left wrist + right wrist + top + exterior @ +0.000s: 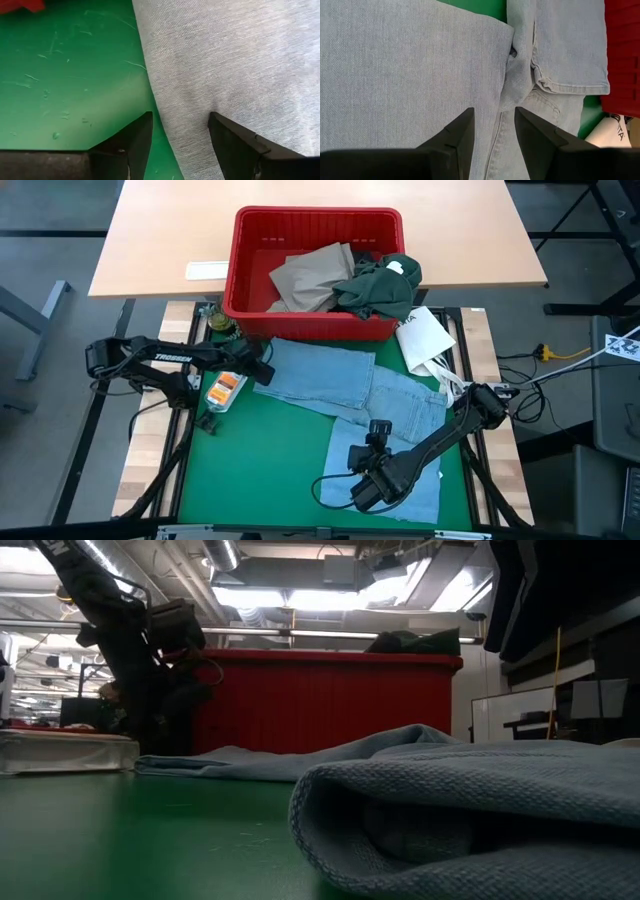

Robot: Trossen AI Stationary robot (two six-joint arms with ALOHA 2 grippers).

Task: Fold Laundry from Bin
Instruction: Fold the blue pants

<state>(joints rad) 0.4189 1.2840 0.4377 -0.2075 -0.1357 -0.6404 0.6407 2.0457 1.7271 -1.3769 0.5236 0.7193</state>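
Light blue jeans (370, 405) lie spread on the green mat (270, 460), and a fold of them fills the foreground of the low view (470, 810). The red bin (315, 275) stands at the far side and holds a tan garment (310, 278) and a dark green one (380, 285) that drapes over its rim. My left gripper (180, 120) is open at the left edge of the jeans (265, 370), pointing down at a slant. My right gripper (494, 112) is open above the jeans' middle (378, 432), with nothing between its fingers. My left gripper stands astride the jeans' left edge (160, 107), one finger (137, 135) over the bare mat and the other (230, 137) over the cloth, coming from above at a slant. Whether the fingertips touch the cloth, I cannot tell.
A white packet (425, 335) leans at the bin's right corner. An orange-labelled item (225, 387) lies on the mat under the left arm. A white slip (207, 270) lies on the wooden table left of the bin. Bare mat shows near the front left.
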